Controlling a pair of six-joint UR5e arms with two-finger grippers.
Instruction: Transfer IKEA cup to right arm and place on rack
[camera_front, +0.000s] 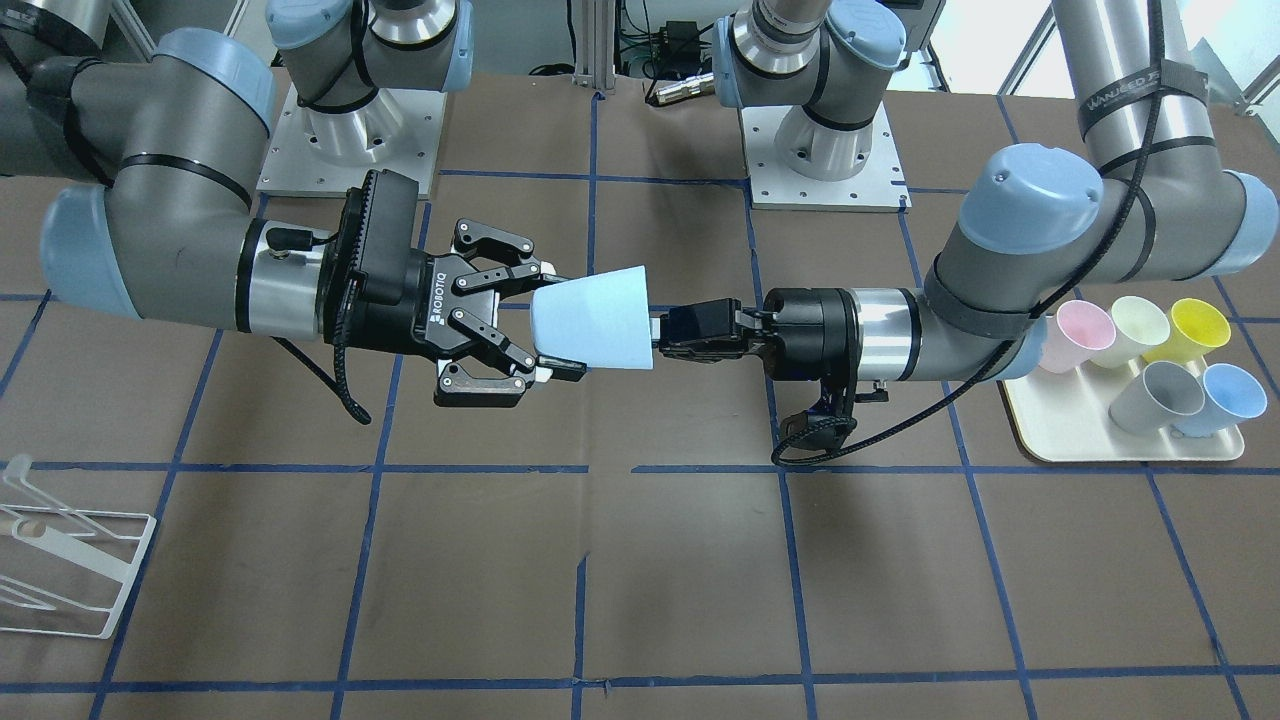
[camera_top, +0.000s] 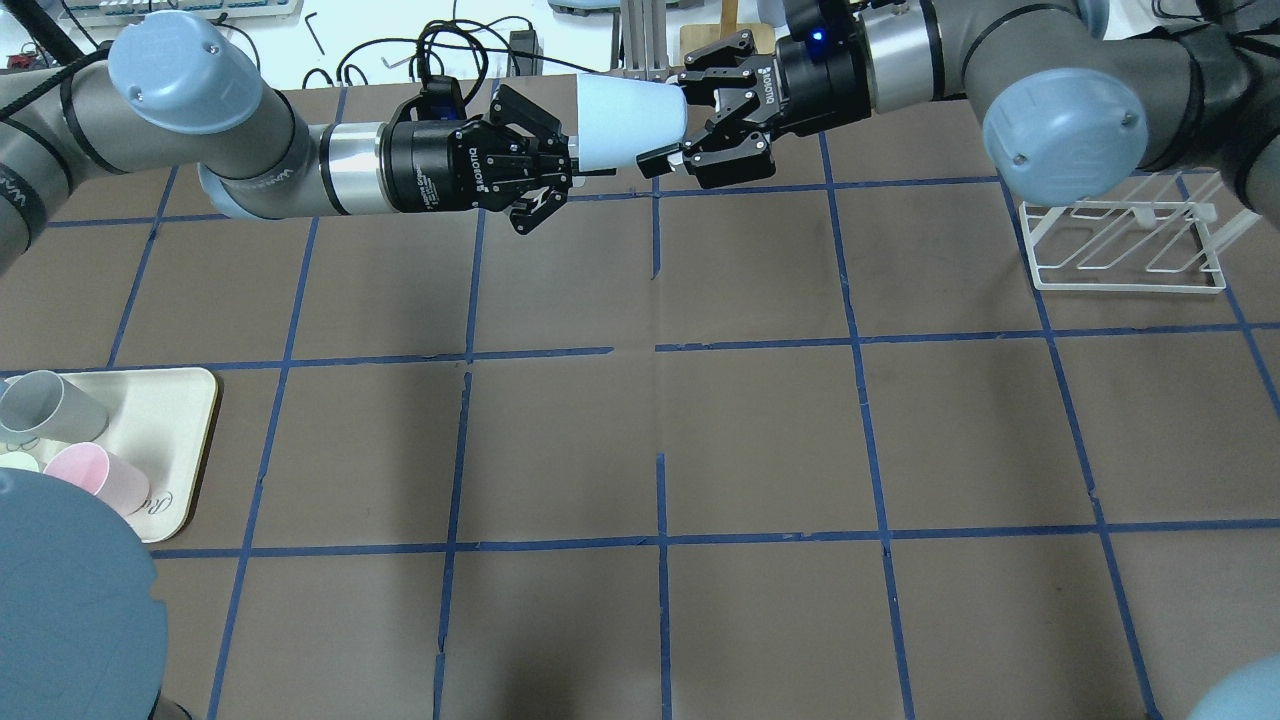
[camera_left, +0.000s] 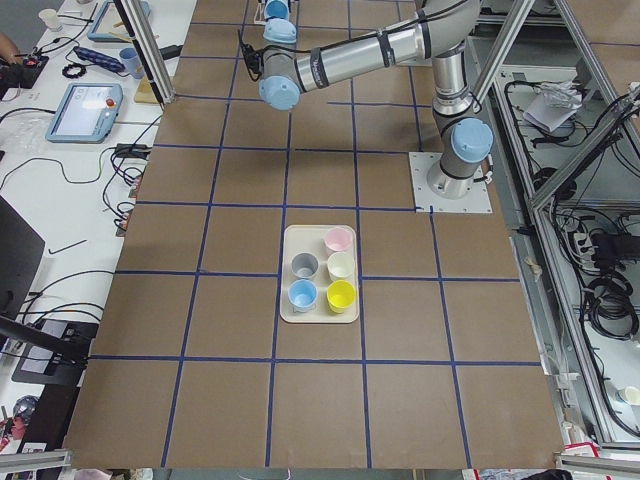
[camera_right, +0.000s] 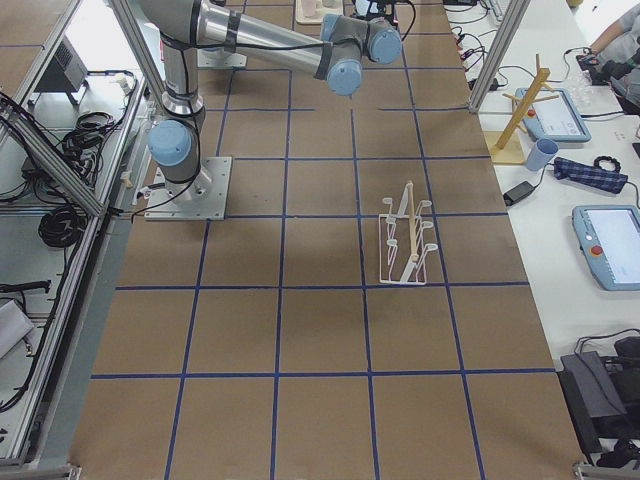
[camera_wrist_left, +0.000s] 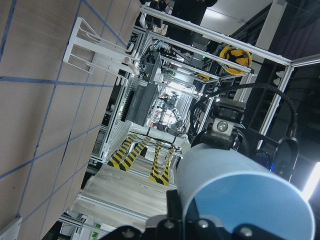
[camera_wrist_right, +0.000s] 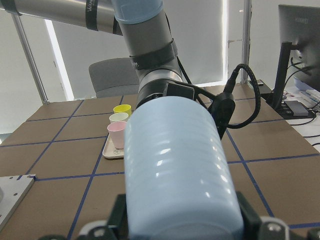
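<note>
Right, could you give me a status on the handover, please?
Left gripper shut on cup at rim, mid-air. Right gripper straddles its base, grip unclear. Nothing seen between it and rack.

Five cups (camera_front: 1140, 330) on tray (camera_front: 1060, 442) (a sixth cup (camera_front: 592, 318) held), one rack (camera_top: 1120, 240), two arms (camera_front: 170, 230).

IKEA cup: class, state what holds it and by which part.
The left gripper pinches the IKEA cup by its wide rim; the right gripper only straddles its narrow base, jaws apparently open.
</note>
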